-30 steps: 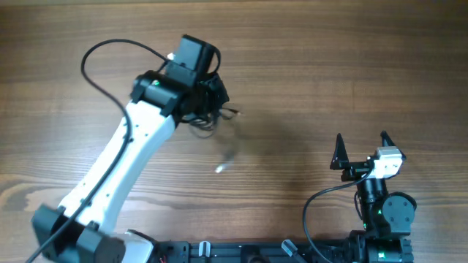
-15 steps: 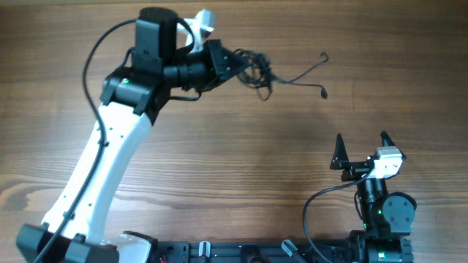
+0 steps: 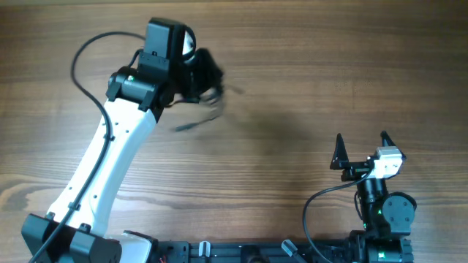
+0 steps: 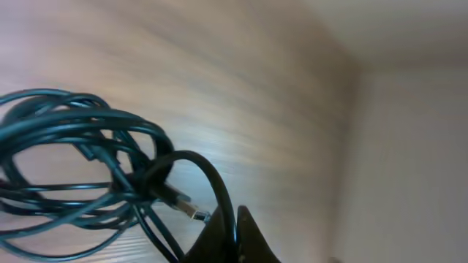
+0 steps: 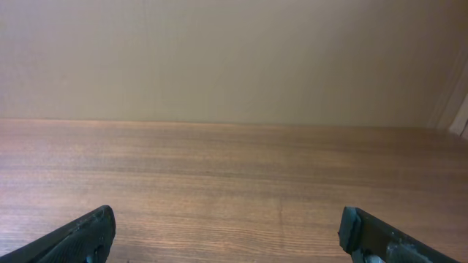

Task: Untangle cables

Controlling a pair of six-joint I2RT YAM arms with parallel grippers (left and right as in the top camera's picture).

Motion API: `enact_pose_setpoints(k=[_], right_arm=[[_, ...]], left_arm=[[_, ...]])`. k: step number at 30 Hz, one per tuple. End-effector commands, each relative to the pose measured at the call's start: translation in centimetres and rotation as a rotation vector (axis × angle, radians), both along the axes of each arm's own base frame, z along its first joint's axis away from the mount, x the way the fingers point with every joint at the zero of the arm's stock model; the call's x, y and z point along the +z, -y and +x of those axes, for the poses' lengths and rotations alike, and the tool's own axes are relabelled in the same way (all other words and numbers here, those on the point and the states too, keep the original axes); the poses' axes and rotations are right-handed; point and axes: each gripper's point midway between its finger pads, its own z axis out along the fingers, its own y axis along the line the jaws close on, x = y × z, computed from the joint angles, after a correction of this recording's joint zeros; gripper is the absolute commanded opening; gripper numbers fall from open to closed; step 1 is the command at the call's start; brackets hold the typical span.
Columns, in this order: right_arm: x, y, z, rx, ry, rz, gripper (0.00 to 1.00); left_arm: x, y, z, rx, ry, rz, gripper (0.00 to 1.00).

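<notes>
Right gripper (image 3: 361,142): lower right of the overhead frame, close to its arm's base. Fingers stand wide apart with nothing between them. The right wrist view shows only bare wood between the two tips.
Left arm (image 3: 110,168): white link runs from the lower left corner up towards the upper left of the overhead frame. A thick black wire (image 3: 76,66) loops out beside it.
Left gripper (image 3: 207,71): upper left of centre in the overhead view, fingers closed tight and pinching the bundle. In the left wrist view the dark fingertip sits at the bottom edge with a strand running into it.
Cables (image 4: 80,175): one knotted clump of thin dark loops, filling the left half of the left wrist frame. A small silvery plug (image 4: 196,212) pokes out just beside the fingertip. Overhead, the clump is blurred and hangs at the gripper, with a loose end trailing down-left.
Table (image 3: 329,58): wood grain, filling the upper right behind everything.
</notes>
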Motion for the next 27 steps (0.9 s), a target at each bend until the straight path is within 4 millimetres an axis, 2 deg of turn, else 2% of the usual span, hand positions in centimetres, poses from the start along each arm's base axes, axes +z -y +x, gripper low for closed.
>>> enact_pose_setpoints(k=[1,3,5,7,8,10,11,13,15,17,19,21,24,27], right_arm=[[0.1,0.3,0.0,-0.014,0.005,0.013,1.0],[0.1,0.3,0.0,-0.014,0.005,0.014,1.0],[0.1,0.3,0.0,-0.014,0.005,0.013,1.0],[0.1,0.3,0.0,-0.014,0.005,0.013,1.0],[0.1,0.3,0.0,-0.014,0.005,0.013,1.0],[0.1,0.3,0.0,-0.014,0.005,0.013,1.0],[0.1,0.3,0.0,-0.014,0.005,0.013,1.0],[0.1,0.3,0.0,-0.014,0.005,0.013,1.0],[0.1,0.3,0.0,-0.014,0.005,0.013,1.0],[0.1,0.3,0.0,-0.014,0.005,0.013,1.0],[0.1,0.3,0.0,-0.014,0.005,0.013,1.0],[0.1,0.3,0.0,-0.014,0.005,0.013,1.0],[0.1,0.3,0.0,-0.014,0.005,0.013,1.0],[0.1,0.3,0.0,-0.014,0.005,0.013,1.0]], left_arm=[[9.3,6.0,-6.0,-0.541,0.141,-0.446,0.04],[11.3,6.3,-6.7,-0.632,0.24,-0.489,0.04],[11.2,6.3,-6.4,-0.619,0.243,-0.482,0.04],[9.9,6.0,-5.5,-0.544,0.198,-0.441,0.04],[9.0,5.8,-4.9,-0.493,0.175,-0.409,0.04],[5.3,4.2,-2.6,-0.285,0.086,-0.259,0.04],[2.4,2.2,-1.2,-0.127,0.033,-0.118,0.04],[-1.2,-1.6,-0.1,0.085,-0.026,0.106,0.04],[-3.7,-5.6,-0.3,0.267,-0.075,0.321,0.04],[-4.7,-7.3,-1.1,0.332,-0.097,0.443,0.04],[-4.9,-7.0,-1.6,0.313,-0.104,0.458,0.04],[-4.9,-5.7,-2.0,0.267,-0.119,0.415,0.04],[-3.9,-2.3,-2.6,0.14,-0.141,0.244,0.04],[-1.0,1.6,-3.2,-0.037,-0.126,0.003,0.04]])
